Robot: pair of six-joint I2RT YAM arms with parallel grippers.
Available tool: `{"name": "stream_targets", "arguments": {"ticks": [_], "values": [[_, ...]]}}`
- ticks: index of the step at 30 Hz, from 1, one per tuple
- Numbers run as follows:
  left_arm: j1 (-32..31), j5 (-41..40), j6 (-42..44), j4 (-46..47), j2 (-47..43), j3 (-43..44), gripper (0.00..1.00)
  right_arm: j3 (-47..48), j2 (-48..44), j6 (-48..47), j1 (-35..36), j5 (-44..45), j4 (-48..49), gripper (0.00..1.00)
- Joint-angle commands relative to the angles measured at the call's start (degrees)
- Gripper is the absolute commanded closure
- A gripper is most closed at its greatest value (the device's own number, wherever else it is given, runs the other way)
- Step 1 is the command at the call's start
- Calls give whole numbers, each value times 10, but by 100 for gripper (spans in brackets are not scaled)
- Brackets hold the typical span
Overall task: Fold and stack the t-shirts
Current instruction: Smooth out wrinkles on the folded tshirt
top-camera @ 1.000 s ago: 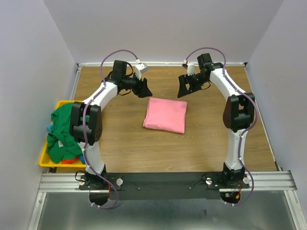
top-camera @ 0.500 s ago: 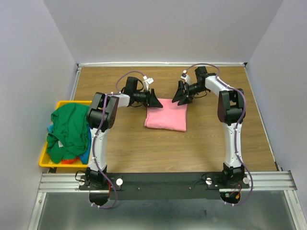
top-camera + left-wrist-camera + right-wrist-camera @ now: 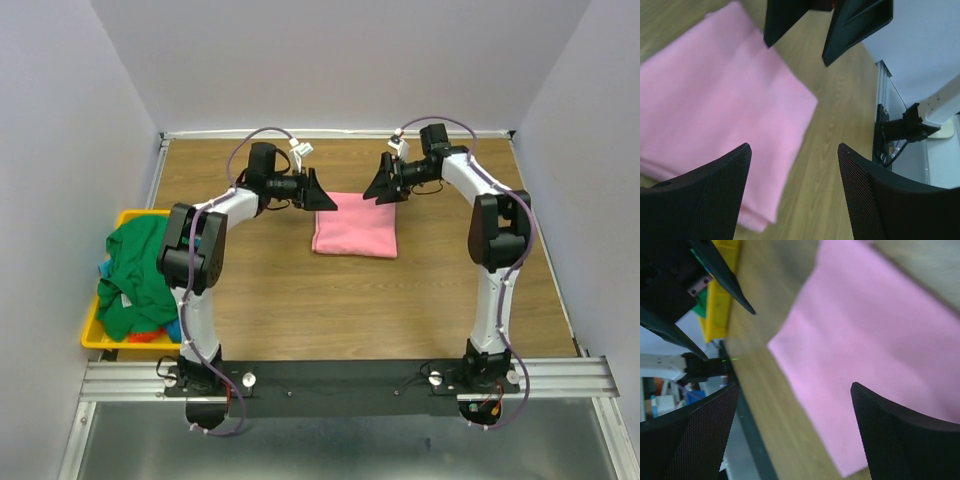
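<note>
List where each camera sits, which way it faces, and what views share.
Top external: above and behind the arm bases, looking down on the wooden table; both arms show, left gripper and right gripper at the far edge of the folded pink cotton t-shirt.
Left wrist: on the left arm, looking past its open fingers across the shirt toward the right gripper.
Right wrist: on the right arm, past its open fingers toward the left gripper and yellow plastic bin.
All three share the pink shirt.
</note>
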Motion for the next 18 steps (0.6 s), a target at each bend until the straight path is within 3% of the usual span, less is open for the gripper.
{"name": "stream_targets", "arguments": {"ticks": [1, 5, 12, 18], "values": [[-45, 30, -52, 55, -58, -62, 21, -90, -74, 101, 33, -74, 71, 0], [-60, 18, -119, 125, -21, -107, 21, -146, -44, 130, 48, -89, 85, 0], [-26, -26, -104, 113, 66, -146, 21, -175, 12, 90, 28, -19, 89, 0], [-4, -10, -51, 90, 13, -177, 22, -182, -16, 64, -1, -14, 81, 0]]}}
